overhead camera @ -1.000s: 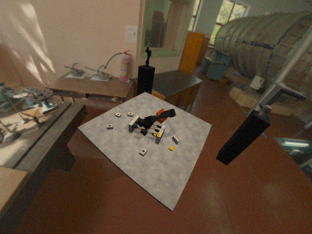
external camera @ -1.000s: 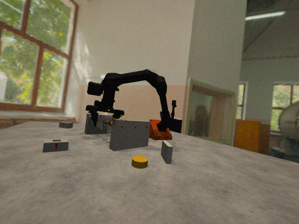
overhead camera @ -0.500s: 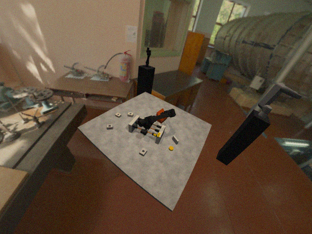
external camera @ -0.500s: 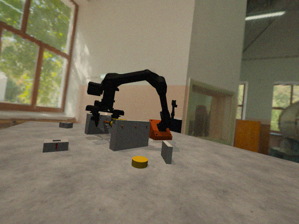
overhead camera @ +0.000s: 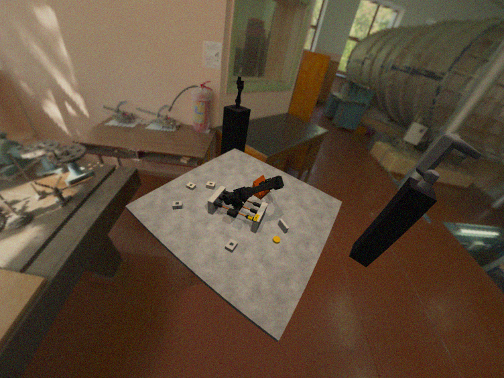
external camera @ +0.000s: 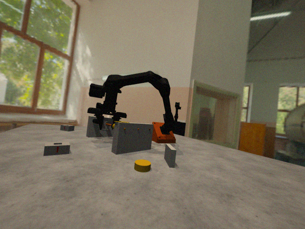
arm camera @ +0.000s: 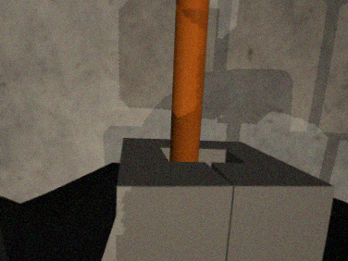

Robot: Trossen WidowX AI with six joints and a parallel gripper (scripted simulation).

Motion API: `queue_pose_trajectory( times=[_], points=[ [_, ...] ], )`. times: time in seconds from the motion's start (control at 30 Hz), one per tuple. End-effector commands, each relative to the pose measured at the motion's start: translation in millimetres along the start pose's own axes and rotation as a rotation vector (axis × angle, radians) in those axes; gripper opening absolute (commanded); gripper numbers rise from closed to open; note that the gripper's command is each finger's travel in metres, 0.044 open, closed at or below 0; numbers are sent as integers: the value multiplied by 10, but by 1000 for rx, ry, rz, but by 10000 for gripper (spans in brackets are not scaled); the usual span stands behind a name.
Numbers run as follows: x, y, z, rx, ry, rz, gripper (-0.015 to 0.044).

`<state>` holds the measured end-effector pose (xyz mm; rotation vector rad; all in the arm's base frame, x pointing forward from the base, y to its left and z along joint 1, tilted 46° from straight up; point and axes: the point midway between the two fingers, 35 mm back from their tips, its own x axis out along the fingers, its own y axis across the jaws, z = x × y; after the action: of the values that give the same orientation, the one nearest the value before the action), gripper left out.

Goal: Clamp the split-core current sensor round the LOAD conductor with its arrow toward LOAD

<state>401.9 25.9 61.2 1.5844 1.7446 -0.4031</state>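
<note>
The grey split-core sensor is round an orange conductor, which passes into its square window. Its two halves meet along a thin seam in the near face; a small step shows between them on the dark top face. Its arrow is not visible. My gripper has a black finger against each side of the sensor and is shut on it, between the two end blocks of the conductor stand. A yellow label sits on the right-hand end block; I cannot read it clearly.
The other end block stands at the far end. Several pale blocks with square holes lie around, one in front. A yellow disc and an upright plate stand near the labelled block.
</note>
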Motion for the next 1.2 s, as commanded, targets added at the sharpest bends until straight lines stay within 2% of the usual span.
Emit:
queue_pose_trajectory(
  times=[0.0,0.2,0.4,0.47,0.77,1.03,1.17],
  points=[
    [-4,0,-1,0,0,0,233],
    [-4,0,-1,0,0,0,193],
    [-23,12,13,5,-6,89,36],
    [10,6,15,-1,-5,32,0],
    [10,8,16,0,-5,27,0],
    [7,57,11,2,-3,-121,0],
    [6,59,8,2,-1,-138,0]
  ],
)
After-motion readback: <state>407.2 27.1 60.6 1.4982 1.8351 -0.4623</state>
